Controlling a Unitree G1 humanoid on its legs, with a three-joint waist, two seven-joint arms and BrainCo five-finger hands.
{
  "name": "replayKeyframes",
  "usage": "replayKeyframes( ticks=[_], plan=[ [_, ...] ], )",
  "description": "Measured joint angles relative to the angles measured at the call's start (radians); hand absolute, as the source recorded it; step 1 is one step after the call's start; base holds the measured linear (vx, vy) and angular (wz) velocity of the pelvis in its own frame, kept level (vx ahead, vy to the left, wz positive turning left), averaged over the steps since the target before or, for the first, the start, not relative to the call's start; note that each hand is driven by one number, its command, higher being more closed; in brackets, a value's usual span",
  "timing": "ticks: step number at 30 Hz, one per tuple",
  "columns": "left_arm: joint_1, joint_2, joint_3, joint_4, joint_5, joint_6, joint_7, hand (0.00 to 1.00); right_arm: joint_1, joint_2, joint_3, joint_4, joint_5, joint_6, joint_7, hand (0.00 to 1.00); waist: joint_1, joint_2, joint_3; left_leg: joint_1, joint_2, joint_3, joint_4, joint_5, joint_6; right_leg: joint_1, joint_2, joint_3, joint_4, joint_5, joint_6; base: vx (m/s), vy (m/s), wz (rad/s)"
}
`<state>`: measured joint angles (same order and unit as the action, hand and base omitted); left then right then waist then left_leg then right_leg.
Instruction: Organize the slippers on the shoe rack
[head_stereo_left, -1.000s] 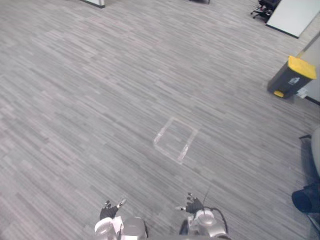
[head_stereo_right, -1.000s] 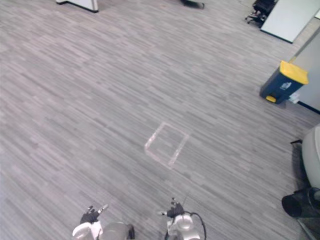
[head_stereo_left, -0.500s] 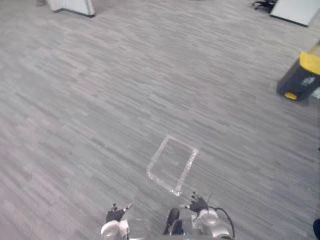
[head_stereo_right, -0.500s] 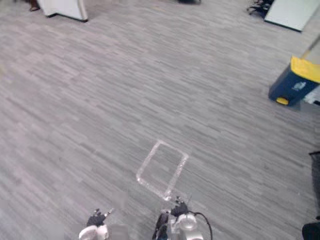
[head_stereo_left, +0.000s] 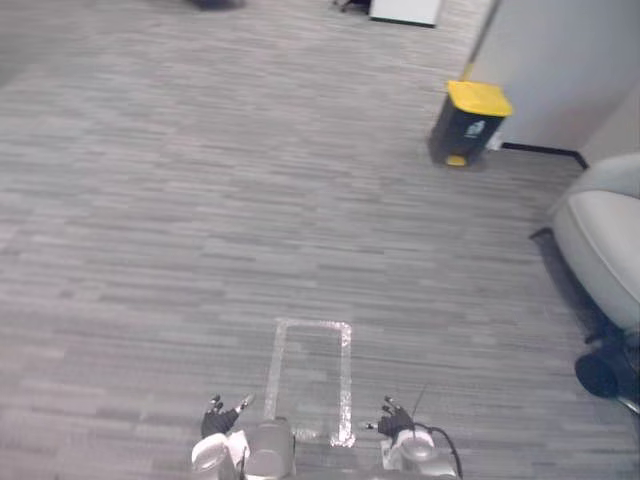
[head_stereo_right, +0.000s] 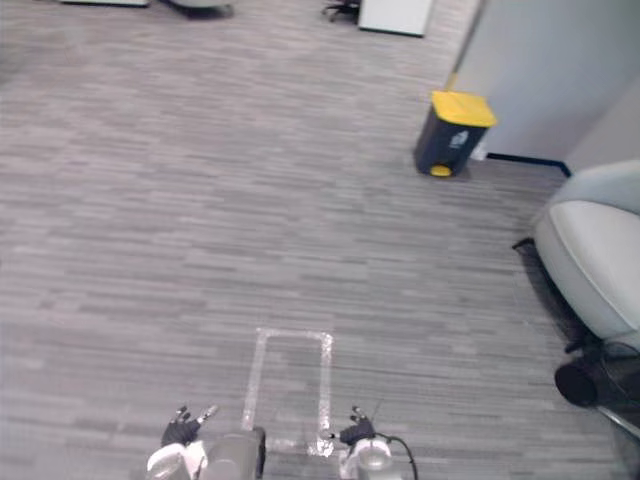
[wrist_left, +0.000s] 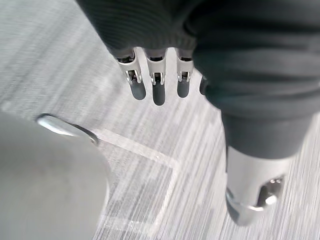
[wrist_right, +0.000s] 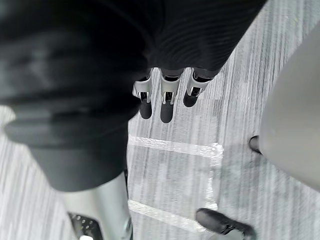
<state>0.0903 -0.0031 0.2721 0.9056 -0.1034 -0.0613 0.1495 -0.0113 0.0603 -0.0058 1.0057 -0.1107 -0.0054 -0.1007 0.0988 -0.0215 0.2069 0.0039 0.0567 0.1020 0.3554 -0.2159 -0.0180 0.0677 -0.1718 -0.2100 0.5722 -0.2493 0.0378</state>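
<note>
Left hand (head_stereo_left: 217, 421) low at the near edge, fingers (wrist_left: 158, 89) loose and empty, right hand (head_stereo_left: 396, 421) equally slack and empty, taped rectangle (head_stereo_left: 311, 378) on the grey floor (head_stereo_left: 150, 200) between them, yellow-lidded bin (head_stereo_left: 467, 122) well beyond by the wall (head_stereo_left: 560, 70), pale seat (head_stereo_left: 605, 240) to the right.

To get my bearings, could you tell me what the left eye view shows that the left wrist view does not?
Left eye view: a yellow-lidded bin, a grey seat and the right hand. Left wrist view: the left hand up close, fingers straight, holding nothing. Both: the taped rectangle on the grey floor.
</note>
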Motion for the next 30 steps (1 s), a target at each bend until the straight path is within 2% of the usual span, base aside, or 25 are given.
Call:
replayKeyframes(
  ticks=[1, 2, 4, 6, 7, 8, 9, 10, 11, 12, 13, 15, 16, 17, 18, 20, 21, 22, 23, 24, 25, 26, 27, 28, 30],
  plan=[
    [0.001, 0.01, -0.028, 0.02, -0.001, 0.0, -0.002, 0.0, 0.0, -0.001, 0.007, 0.007, -0.004, -0.003, 0.005, 0.0, -0.006, 0.006, -0.006, 0.06, 0.005, 0.034, -0.042, -0.001, 0.002, -0.001, -0.056, -0.151, 0.054, -0.022, -0.025, 0.29, 0.171, -1.25],
    [0.0, 0.013, -0.044, 0.034, -0.004, 0.0, -0.004, 0.0, -0.006, -0.001, 0.014, 0.016, -0.007, -0.005, 0.007, 0.0, -0.011, 0.013, -0.01, 0.103, 0.018, 0.063, -0.083, -0.001, 0.002, -0.005, -0.067, -0.236, 0.054, -0.039, -0.037, 0.14, 0.075, -0.84],
    [-0.001, 0.016, -0.058, 0.041, -0.007, 0.0, -0.008, 0.0, -0.021, -0.002, 0.015, 0.032, -0.008, -0.007, 0.011, 0.0, -0.018, 0.015, -0.012, 0.138, 0.041, 0.109, -0.125, -0.001, 0.001, -0.046, -0.046, -0.274, -0.005, -0.051, -0.029, 0.18, 0.01, -0.74],
    [-0.004, 0.02, -0.067, 0.048, -0.006, -0.001, -0.013, 0.0, -0.033, -0.003, 0.015, 0.04, -0.009, -0.004, 0.011, 0.0, -0.019, 0.017, -0.011, 0.145, 0.06, 0.144, -0.141, 0.0, -0.001, -0.087, -0.025, -0.292, -0.079, -0.036, -0.019, 0.16, -0.042, -0.74],
    [-0.014, 0.024, -0.071, 0.064, -0.005, 0.0, -0.022, 0.0, -0.044, -0.006, 0.015, 0.041, -0.009, -0.003, 0.011, 0.0, -0.021, 0.02, -0.007, 0.156, 0.082, 0.184, -0.155, 0.001, -0.012, -0.129, -0.001, -0.318, -0.189, 0.022, -0.021, 0.16, -0.074, -0.86],
    [-0.023, 0.036, -0.078, 0.077, -0.004, 0.001, -0.025, 0.0, -0.049, -0.009, 0.018, 0.041, -0.009, -0.003, 0.011, 0.0, -0.023, 0.011, -0.005, 0.17, 0.083, 0.203, -0.162, -0.003, -0.024, -0.145, 0.015, -0.322, -0.301, 0.115, -0.03, 0.18, -0.097, -0.81],
    [-0.024, 0.04, -0.079, 0.078, -0.004, 0.002, -0.026, 0.0, -0.047, -0.01, 0.021, 0.041, -0.009, -0.003, 0.011, 0.0, -0.023, 0.003, -0.005, 0.173, 0.076, 0.205, -0.161, -0.008, -0.032, -0.142, 0.015, -0.319, -0.332, 0.147, -0.034, 0.2, -0.174, -0.57],
    [-0.034, 0.049, -0.097, 0.089, 0.0, 0.002, -0.027, 0.0, -0.056, -0.025, 0.021, 0.042, -0.009, -0.006, 0.012, 0.0, -0.034, 0.008, 0.008, 0.203, 0.082, 0.18, -0.16, -0.026, -0.06, -0.124, 0.03, -0.307, -0.338, 0.235, -0.064, 0.21, -0.229, -0.34],
    [-0.034, 0.041, -0.104, 0.091, 0.011, 0.003, -0.029, 0.0, -0.057, -0.043, 0.019, 0.043, -0.009, -0.006, 0.011, 0.0, -0.043, 0.025, 0.01, 0.205, 0.095, 0.145, -0.158, -0.032, -0.06, -0.125, 0.048, -0.296, -0.331, 0.204, -0.061, 0.2, -0.231, -0.3],
    [-0.034, 0.034, -0.107, 0.091, 0.022, 0.003, -0.03, 0.0, -0.055, -0.052, 0.016, 0.04, -0.008, -0.007, 0.01, 0.0, -0.045, 0.029, 0.01, 0.205, 0.101, 0.13, -0.152, -0.041, -0.065, -0.125, 0.055, -0.298, -0.329, 0.183, -0.059, 0.14, -0.173, -0.11],
    [-0.037, 0.019, -0.115, 0.089, 0.041, 0.002, -0.03, 0.0, -0.055, -0.07, 0.006, 0.041, -0.008, -0.009, 0.009, 0.0, -0.047, 0.059, 0.003, 0.184, 0.135, 0.107, -0.095, -0.069, -0.088, -0.123, 0.085, -0.305, -0.334, 0.167, -0.068, 0.14, -0.153, -0.06],
    [-0.039, 0.014, -0.108, 0.073, 0.045, 0.002, -0.04, 0.0, -0.049, -0.067, -0.023, 0.038, -0.008, -0.007, 0.004, 0.0, -0.039, 0.06, 0.005, 0.077, 0.183, 0.069, 0.145, -0.075, -0.092, -0.098, 0.124, -0.305, -0.373, 0.16, -0.076, 0.12, -0.167, -0.12],
    [-0.036, 0.014, -0.094, 0.057, 0.046, 0.002, -0.04, 0.0, -0.036, -0.065, -0.026, 0.028, -0.008, -0.007, 0.001, 0.0, -0.037, 0.066, 0.006, -0.001, 0.219, 0.035, 0.331, -0.046, -0.075, -0.072, 0.155, -0.297, -0.393, 0.158, -0.084, 0.08, -0.139, -0.19],
    [-0.035, 0.012, -0.092, 0.055, 0.046, 0.001, -0.04, 0.0, -0.034, -0.065, -0.025, 0.026, -0.008, -0.008, 0.001, 0.0, -0.038, 0.069, 0.006, -0.015, 0.228, 0.026, 0.373, -0.034, -0.071, -0.064, 0.163, -0.291, -0.397, 0.154, -0.09, 0.13, -0.115, -0.53],
    [-0.026, 0.007, -0.091, 0.045, 0.05, 0.001, -0.039, 0.0, -0.029, -0.064, -0.026, 0.024, -0.007, -0.008, 0.0, 0.0, -0.034, 0.072, 0.006, -0.071, 0.252, 0.005, 0.508, -0.031, -0.059, -0.038, 0.195, -0.253, -0.413, 0.15, -0.095, 0.19, -0.019, -0.82],
    [-0.025, 0.008, -0.092, 0.043, 0.063, 0.001, -0.04, 0.0, -0.031, -0.064, -0.028, 0.03, -0.006, -0.007, -0.005, 0.0, -0.03, 0.078, 0.004, -0.095, 0.24, -0.001, 0.534, -0.069, -0.058, -0.027, 0.21, -0.195, -0.421, 0.15, -0.095, 0.17, 0.038, -0.98],
    [-0.024, 0.008, -0.093, 0.039, 0.063, 0.001, -0.039, 0.0, -0.034, -0.064, -0.028, 0.033, -0.005, -0.007, -0.007, 0.0, -0.027, 0.076, 0.005, -0.109, 0.204, -0.005, 0.449, -0.11, -0.058, -0.029, 0.21, -0.135, -0.423, 0.151, -0.094, 0.17, 0.116, -1.17],
    [-0.023, 0.007, -0.095, 0.039, 0.064, 0.001, -0.039, 0.0, -0.035, -0.064, -0.028, 0.032, -0.005, -0.007, -0.007, 0.0, -0.026, 0.078, 0.003, -0.107, 0.181, -0.024, 0.329, -0.12, -0.057, -0.03, 0.209, -0.094, -0.427, 0.155, -0.087, 0.17, 0.116, -1.2],
    [-0.023, 0.006, -0.095, 0.039, 0.064, 0.001, -0.039, 0.0, -0.037, -0.064, -0.028, 0.031, -0.005, -0.007, -0.007, 0.0, -0.026, 0.078, 0.003, -0.107, 0.17, -0.04, 0.296, -0.12, -0.057, -0.032, 0.209, -0.079, -0.427, 0.156, -0.086, 0.19, 0.186, -1.32],
    [-0.023, 0.004, -0.094, 0.036, 0.064, 0.001, -0.038, 0.0, -0.042, -0.063, -0.028, 0.03, -0.005, -0.007, -0.008, 0.0, -0.018, 0.077, 0.003, -0.105, 0.096, -0.198, 0.13, -0.116, -0.059, -0.036, 0.203, 0.005, -0.426, 0.156, -0.083, 0.15, 0.215, -1.29],
    [-0.023, -0.003, -0.093, 0.03, 0.062, 0.0, -0.038, 0.0, -0.037, -0.063, -0.028, 0.032, -0.005, -0.007, -0.008, 0.0, -0.008, 0.075, -0.001, -0.1, 0.051, -0.304, 0.077, -0.09, -0.091, -0.051, 0.197, 0.046, -0.416, 0.151, -0.075, 0.16, 0.272, -1.41],
    [-0.022, -0.007, -0.093, 0.029, 0.062, 0.0, -0.038, 0.0, -0.035, -0.063, -0.027, 0.032, -0.005, -0.007, -0.008, 0.0, -0.004, 0.074, -0.005, -0.087, 0.034, -0.336, 0.064, -0.071, -0.106, -0.056, 0.193, 0.065, -0.412, 0.149, -0.071, 0.1, 0.214, -1.22],
    [-0.018, -0.005, -0.093, 0.033, 0.062, 0.0, -0.037, 0.0, -0.031, -0.063, -0.025, 0.032, -0.005, -0.007, -0.007, 0.0, 0.007, 0.077, -0.018, -0.054, -0.005, -0.345, 0.037, -0.057, -0.084, -0.049, 0.185, 0.116, -0.426, 0.164, -0.038, 0.17, 0.248, -1.01],
    [-0.019, 0.001, -0.092, 0.042, 0.061, 0.0, -0.038, 0.0, -0.027, -0.052, -0.026, 0.034, -0.007, -0.005, -0.004, 0.0, -0.004, 0.06, -0.027, -0.042, -0.007, -0.28, 0.012, -0.047, -0.072, -0.035, 0.165, 0.143, -0.444, 0.191, -0.01, 0.15, 0.191, -0.93],
    [-0.018, 0.002, -0.082, 0.04, 0.063, -0.001, -0.037, 0.0, -0.008, -0.04, -0.026, 0.032, -0.009, -0.001, 0.001, 0.0, 0.007, 0.045, -0.039, -0.004, -0.017, -0.207, -0.011, -0.04, -0.06, -0.034, 0.138, 0.186, -0.447, 0.192, 0.003, 0.2, 0.267, -0.77]
  ],
)
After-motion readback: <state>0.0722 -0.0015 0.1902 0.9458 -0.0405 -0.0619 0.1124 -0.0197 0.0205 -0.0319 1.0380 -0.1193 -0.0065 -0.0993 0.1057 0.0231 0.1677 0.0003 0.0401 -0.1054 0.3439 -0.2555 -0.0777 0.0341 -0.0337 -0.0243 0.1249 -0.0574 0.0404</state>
